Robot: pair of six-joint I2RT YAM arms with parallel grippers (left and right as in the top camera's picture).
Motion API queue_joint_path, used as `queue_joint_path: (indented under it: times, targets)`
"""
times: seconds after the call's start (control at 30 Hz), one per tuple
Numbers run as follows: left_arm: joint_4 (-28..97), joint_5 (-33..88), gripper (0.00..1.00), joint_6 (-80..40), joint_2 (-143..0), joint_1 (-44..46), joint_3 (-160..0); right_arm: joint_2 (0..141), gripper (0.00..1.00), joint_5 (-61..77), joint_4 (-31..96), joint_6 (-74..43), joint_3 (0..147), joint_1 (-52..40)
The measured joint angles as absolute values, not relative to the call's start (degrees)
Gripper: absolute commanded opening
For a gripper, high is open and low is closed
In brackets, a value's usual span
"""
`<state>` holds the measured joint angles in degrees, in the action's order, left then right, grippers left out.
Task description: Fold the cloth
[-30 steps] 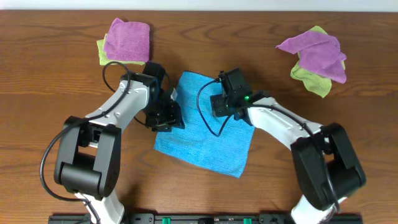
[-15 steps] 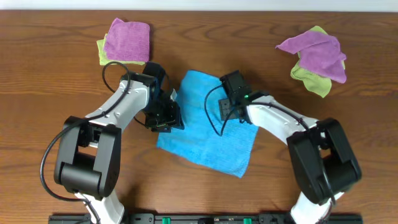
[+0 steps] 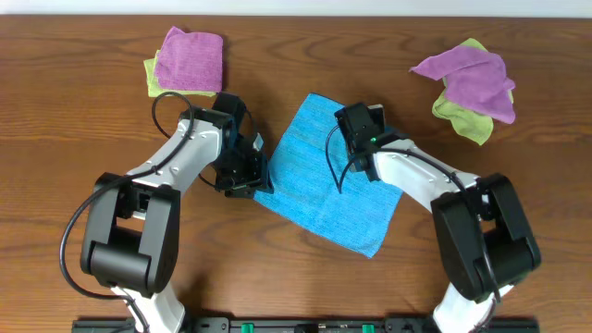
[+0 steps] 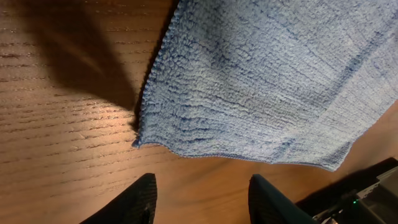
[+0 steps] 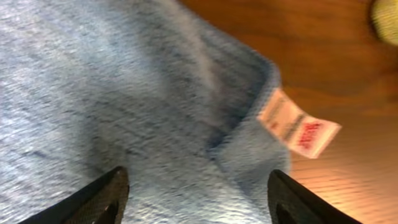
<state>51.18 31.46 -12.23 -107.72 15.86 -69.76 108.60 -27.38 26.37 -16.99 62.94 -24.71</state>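
Cloth (image 3: 324, 190) lies flat and unfolded around the middle of the bench (image 3: 74, 120), turned like a diamond. One corner points at the far edge and the opposite one at the near edge. It's basically square, so no real long axis.

From overhead its left corner butts into the left arm (image 3: 176, 157) and is hard to make out. The right arm (image 3: 416, 176) covers part of the far-right edge, so the tag (image 5: 298, 127) only shows on the right wrist cam, at a curled edge.

Left jaws are apart with nothing between them, cloth corner just ahead. Right jaws are spread wide over the cloth, can't tell if the tips touch it.

Purple-and-green piles sit near the far edge, left (image 3: 190, 60) and right (image 3: 467, 83).
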Motion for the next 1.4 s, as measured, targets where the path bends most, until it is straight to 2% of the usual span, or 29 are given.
queue_joint_path:
  times: [0.23,0.3,0.37,0.47,0.53,0.9,1.4]
  targets:
    - [48.25,31.48,0.47,-12.29,-107.72,15.86,-69.76,108.6,0.73,-28.8,26.81,-16.95,62.94,-24.64]
    - [47.0,31.46,0.4,-12.62,-107.72,15.88,-69.76,108.57,0.73,-27.53,26.7,-16.95,62.94,-24.64]
    - [45.89,31.46,0.27,-13.23,-107.74,15.99,-69.76,108.42,0.73,-25.71,26.35,-16.95,62.94,-24.64]
    - [44.05,31.48,0.13,-14.31,-108.25,16.49,-69.76,107.24,0.74,-22.7,26.06,-16.95,62.94,-24.64]
    - [42.98,31.48,0.06,-15.31,-109.19,17.1,-69.76,106.74,0.74,-21.19,25.98,-16.95,62.94,-24.64]
    - [40.42,33.08,0.06,-18.02,-115.33,19.31,-69.89,106.52,0.76,-14.17,25.85,-17.41,62.94,-24.67]
    - [41.54,33.63,0.06,-18.2,-116.09,19.31,-70.7,106.52,0.76,-13.91,22.37,-17.37,62.94,-23.18]
